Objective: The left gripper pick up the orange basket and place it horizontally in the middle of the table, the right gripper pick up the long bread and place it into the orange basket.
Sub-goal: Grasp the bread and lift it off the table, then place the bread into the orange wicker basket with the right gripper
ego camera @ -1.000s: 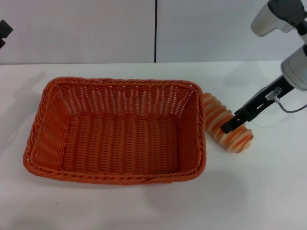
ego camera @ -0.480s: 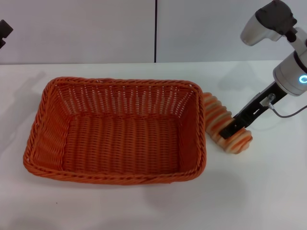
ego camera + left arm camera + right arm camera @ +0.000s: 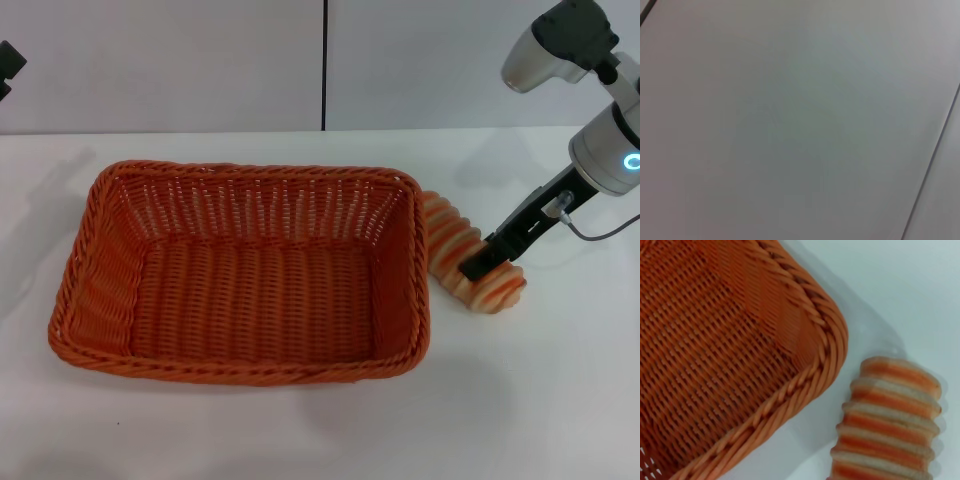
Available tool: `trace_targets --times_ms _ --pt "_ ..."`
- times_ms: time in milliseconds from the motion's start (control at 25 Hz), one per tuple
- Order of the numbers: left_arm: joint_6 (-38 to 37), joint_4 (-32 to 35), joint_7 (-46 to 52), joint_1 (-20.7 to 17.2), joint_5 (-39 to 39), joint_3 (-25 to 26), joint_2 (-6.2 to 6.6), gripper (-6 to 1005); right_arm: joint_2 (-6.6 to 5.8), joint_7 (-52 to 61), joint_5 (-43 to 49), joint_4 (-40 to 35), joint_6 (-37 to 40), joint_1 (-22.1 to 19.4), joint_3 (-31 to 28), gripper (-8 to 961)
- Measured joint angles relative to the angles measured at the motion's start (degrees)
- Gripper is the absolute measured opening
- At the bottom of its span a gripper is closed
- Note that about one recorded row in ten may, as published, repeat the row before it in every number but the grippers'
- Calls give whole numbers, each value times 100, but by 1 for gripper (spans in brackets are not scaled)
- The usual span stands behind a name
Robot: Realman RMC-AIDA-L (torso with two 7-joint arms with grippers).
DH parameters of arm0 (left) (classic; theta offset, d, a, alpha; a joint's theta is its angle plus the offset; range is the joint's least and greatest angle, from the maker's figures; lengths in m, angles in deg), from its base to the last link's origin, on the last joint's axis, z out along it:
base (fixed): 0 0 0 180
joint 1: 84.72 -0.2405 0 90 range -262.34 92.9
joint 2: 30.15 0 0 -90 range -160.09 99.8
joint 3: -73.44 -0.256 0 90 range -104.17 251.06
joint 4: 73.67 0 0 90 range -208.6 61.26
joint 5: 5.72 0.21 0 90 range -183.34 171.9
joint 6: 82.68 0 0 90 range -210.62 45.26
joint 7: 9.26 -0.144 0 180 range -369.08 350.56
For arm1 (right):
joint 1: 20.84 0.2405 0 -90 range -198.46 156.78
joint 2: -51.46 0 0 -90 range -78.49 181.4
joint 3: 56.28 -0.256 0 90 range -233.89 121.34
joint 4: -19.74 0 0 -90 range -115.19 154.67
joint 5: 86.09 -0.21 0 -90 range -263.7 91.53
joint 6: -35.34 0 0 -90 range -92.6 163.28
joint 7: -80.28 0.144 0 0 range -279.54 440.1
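The orange basket (image 3: 240, 270) lies lengthwise across the middle of the table (image 3: 300, 430), open side up and holding nothing. The long bread (image 3: 455, 240) lies just off the basket's right end, ridged orange and cream stripes up. My right gripper (image 3: 488, 258) reaches down over the loaf's near half, its black fingers closing on it. In the right wrist view the basket's braided corner (image 3: 815, 325) sits beside the bread (image 3: 890, 415). My left gripper (image 3: 8, 65) is parked high at the far left edge.
A grey wall with a dark vertical seam (image 3: 325, 60) stands behind the table. White tabletop lies in front of the basket and to the right of the bread. The left wrist view shows only wall.
The right gripper began closing on the bread. The loaf's near end shifted up a little. The basket has not moved.
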Motion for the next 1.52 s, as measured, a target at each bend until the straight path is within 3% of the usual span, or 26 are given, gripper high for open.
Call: trace_targets --times_ms 360,440,1000,1200,1280,1520 --pt "3 1 31 23 -6 22 10 711 67 25 -37 -488 148 -300 -111 459" --pt "0 18 46 49 -26 27 17 711 110 30 -45 -811 276 -521 -308 434" --pt "-24 12 77 137 -64 15 26 711 77 167 -213 -2032 427 -1270 -1388 332" --pt "-31 5 84 126 -64 -8 27 711 62 168 -1550 -2632 764 -1566 -1398 311" --pt "-33 5 92 124 -64 -11 27 711 34 48 -2790 -2985 1017 -1726 -1395 303" --pt "-41 5 108 130 -57 -14 19 711 66 -649 -4444 -3028 1393 -1716 -1221 247"
